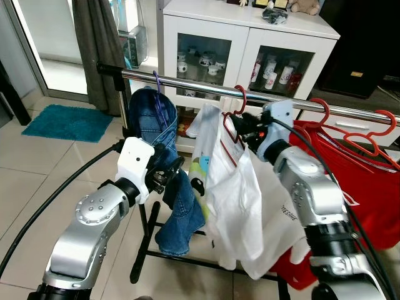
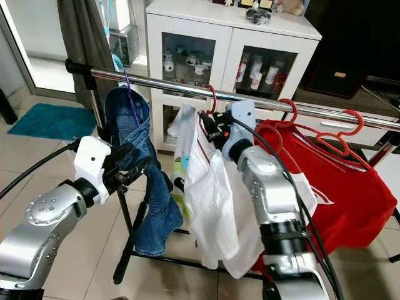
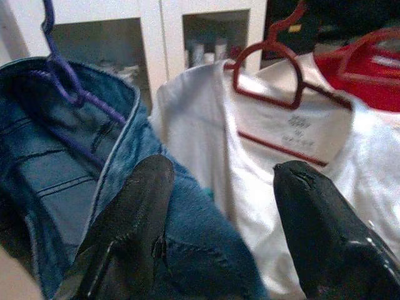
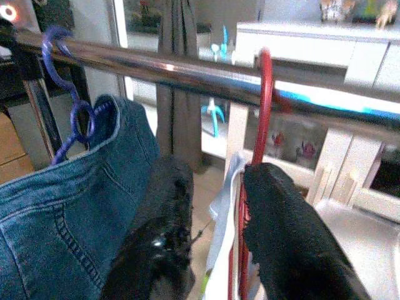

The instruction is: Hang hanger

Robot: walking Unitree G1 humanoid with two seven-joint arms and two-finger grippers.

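Note:
A chrome rail (image 1: 187,80) carries a red hanger (image 1: 240,97) with a white shirt (image 1: 237,206) on it. In the right wrist view the red hanger's hook (image 4: 265,106) sits over the rail (image 4: 156,65). My right gripper (image 4: 215,212) is open just below the rail, with the hanger's neck between its fingers and close against one of them. Further left, blue jeans (image 1: 150,119) hang from a purple hanger (image 1: 157,84). My left gripper (image 3: 219,206) is open in front of the jeans, holding nothing.
Red shirts (image 1: 369,200) on red hangers take up the rail's right part. A white glass-door cabinet (image 1: 244,37) stands behind the rail. A grey curtain (image 1: 94,44) and a teal mat (image 1: 69,122) lie at the left. The rack's black base bar (image 1: 187,259) crosses the tiled floor.

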